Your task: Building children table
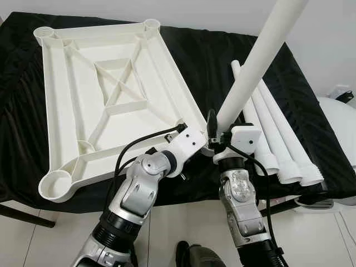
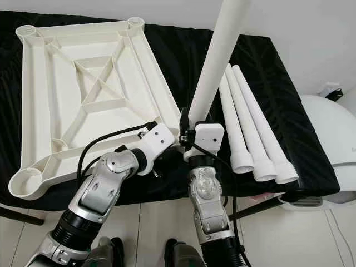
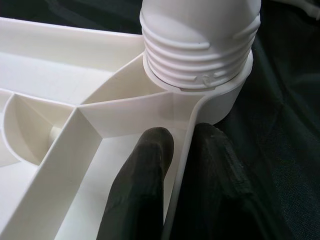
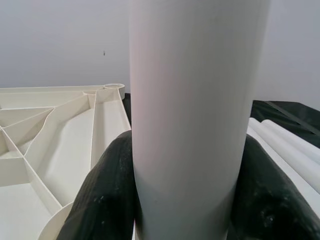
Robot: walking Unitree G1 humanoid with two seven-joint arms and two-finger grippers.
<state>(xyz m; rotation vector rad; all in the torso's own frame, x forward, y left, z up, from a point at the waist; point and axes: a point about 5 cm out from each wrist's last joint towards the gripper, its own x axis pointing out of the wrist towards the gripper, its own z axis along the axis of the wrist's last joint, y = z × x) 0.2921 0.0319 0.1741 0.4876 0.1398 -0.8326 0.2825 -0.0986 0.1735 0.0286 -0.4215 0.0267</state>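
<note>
A white tabletop (image 1: 105,94) lies upside down on a black cloth (image 1: 222,61), filling the left and middle of the head view. Its ribs and round corner sockets face up. The right gripper (image 1: 218,135) is closed around a long white table leg (image 1: 258,61) that stands up and leans toward the upper right. The leg's ridged screw end (image 3: 197,47) sits in the corner socket (image 3: 220,100) at the lower middle. The left gripper (image 3: 182,150) pinches the thin tabletop rim right beside that socket. Three more white legs (image 1: 278,139) lie side by side on the cloth at the right.
</note>
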